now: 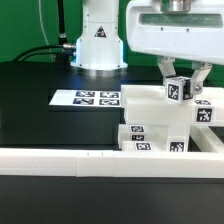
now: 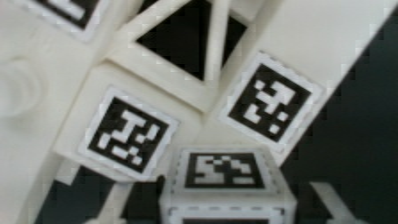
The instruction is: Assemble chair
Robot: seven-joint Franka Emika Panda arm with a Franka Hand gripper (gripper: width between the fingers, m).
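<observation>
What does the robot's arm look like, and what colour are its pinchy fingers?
The arm is chunky, smooth and white, with a grey ring near the top. Its gripper has two light grey fingers. The round white base carries a black triangle sticker, with black cables trailing beside it.

bare black table (image 1: 40, 95) open beside marker board (image 1: 85, 98); white rail (image 1: 60, 160) and chair parts (image 1: 160, 125) blocking

The exterior view looks low across the tabletop (image 1: 30, 85) toward the arm's base, with the tool (image 1: 181, 80) near and high in frame. The wrist view looks down past the tool, very close. Both share the tagged block (image 1: 178, 89) (image 2: 219, 178) between its fingers.
</observation>
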